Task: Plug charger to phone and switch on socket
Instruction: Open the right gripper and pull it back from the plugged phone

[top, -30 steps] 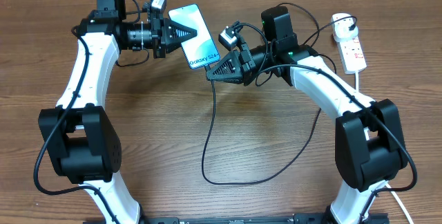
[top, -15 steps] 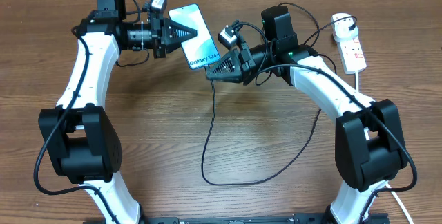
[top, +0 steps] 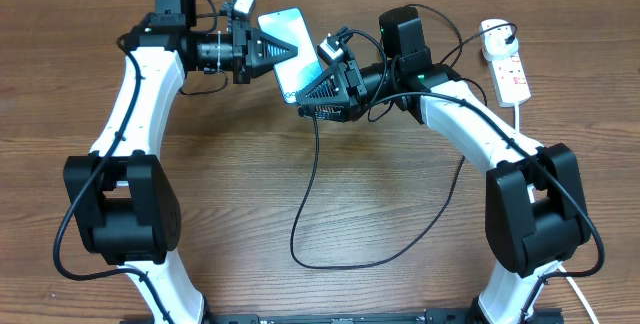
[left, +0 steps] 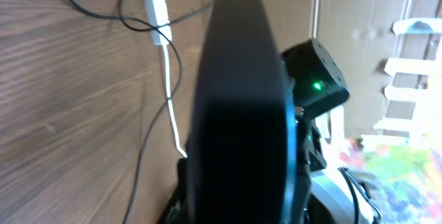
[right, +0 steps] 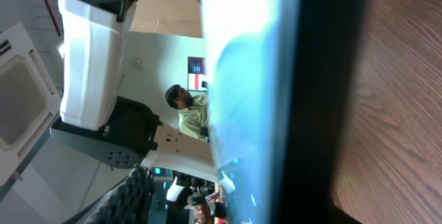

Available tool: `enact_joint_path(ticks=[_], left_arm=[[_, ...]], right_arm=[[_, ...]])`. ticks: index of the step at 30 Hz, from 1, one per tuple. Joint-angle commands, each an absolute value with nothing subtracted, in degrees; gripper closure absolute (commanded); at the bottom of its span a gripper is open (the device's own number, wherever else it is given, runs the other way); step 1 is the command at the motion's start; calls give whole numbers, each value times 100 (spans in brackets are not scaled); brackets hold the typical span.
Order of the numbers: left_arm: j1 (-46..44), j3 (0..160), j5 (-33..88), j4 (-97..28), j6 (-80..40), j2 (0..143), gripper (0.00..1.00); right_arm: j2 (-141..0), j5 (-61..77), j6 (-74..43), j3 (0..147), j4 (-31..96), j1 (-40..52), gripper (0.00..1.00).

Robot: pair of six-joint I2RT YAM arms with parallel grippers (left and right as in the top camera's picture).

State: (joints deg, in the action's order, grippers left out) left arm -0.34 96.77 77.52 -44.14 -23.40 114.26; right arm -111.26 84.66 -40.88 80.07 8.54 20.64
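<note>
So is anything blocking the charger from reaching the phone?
Nothing visible. The right gripper, with the charger cable running into it, is at the lower end of the phone held by the left gripper; the plug tip is hidden.

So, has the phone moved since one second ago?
Yes. The phone has shifted right in the overhead view, a little nearer the socket, which stayed put.
</note>
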Motion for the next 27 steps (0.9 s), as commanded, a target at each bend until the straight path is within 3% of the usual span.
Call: enact_joint_path(ticks=[1,16,20,23,27], left_arm=[[165,9721,7559,-4362,-2252,11410,96],[550,9721,7397,-4370,-1737,11410,96],[475,9721,7264,-4366,-1726,11410,96],[403,9721,7087,-4357,-1658,11415,96],[329,9721,7013,-4344,-1627,11467,96]], right_arm=[[-10940,8473,-4077,8108,823,1990,40],[-10940,8433,-3872,8108,843,1024,24],[-10940,8044,-3852,8106,1175,602,19],[-10940,7795,-3614,8108,1485,410,8],[-10940,7500,-3155,8108,2209,198,6]])
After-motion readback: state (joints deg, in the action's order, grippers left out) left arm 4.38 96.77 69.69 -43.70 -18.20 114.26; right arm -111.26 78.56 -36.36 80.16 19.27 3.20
